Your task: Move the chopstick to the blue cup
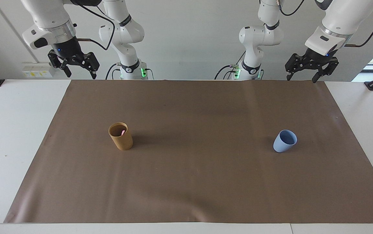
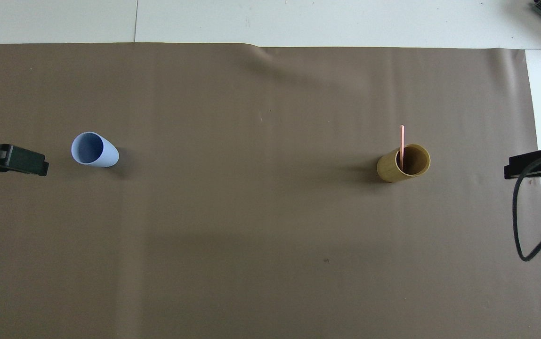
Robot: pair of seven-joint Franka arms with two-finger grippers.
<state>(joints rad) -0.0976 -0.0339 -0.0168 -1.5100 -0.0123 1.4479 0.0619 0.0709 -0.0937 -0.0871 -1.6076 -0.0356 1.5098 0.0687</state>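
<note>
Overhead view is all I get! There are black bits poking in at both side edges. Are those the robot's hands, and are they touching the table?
Observer: Yes, they're its hands. The left gripper hangs high in the air above the edge of the brown mat, not touching it.
Operator: And the other one?
Observer: The right gripper hangs just as high at its own end, fingers open, holding nothing.

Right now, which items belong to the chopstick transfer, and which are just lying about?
Job:
- chopstick, standing in the tan cup
- blue cup, empty
- left gripper and right gripper, open, raised

Lying about:
- brown mat
</note>
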